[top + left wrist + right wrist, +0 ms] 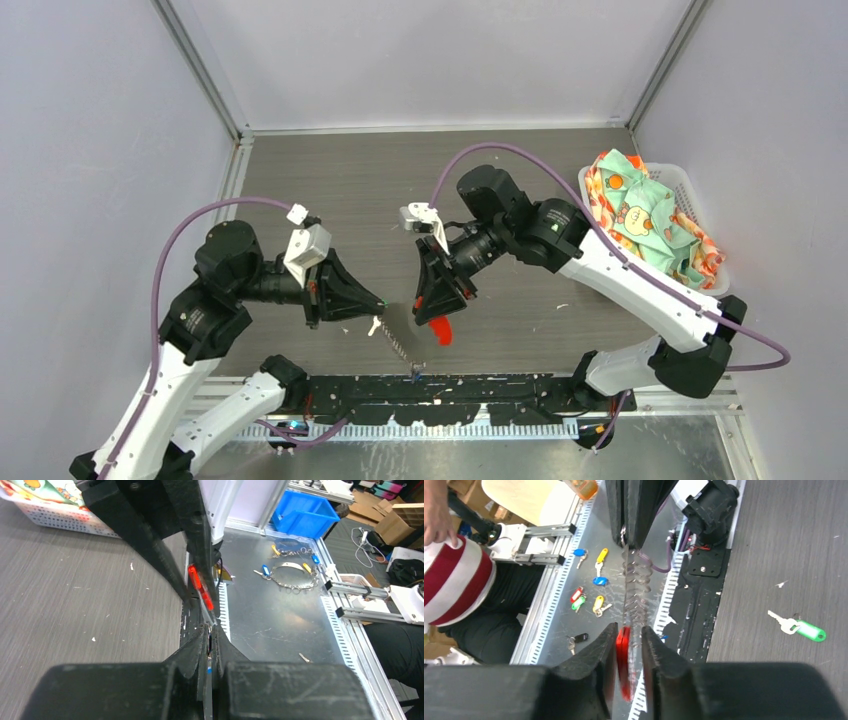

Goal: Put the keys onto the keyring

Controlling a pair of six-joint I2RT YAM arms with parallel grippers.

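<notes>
Left claw (210, 632): black fingers pressed tight on one end of the keyring (636, 585), a silvery linked chain
Right claw (629, 637): narrow gap around a red tag; whether it pinches, I cannot tell
Keyring: hanging in the air from the left claw
Green-headed key (798, 627): silver blade, flat on the grey wood-grain table (350, 180), apart from the claws
</notes>
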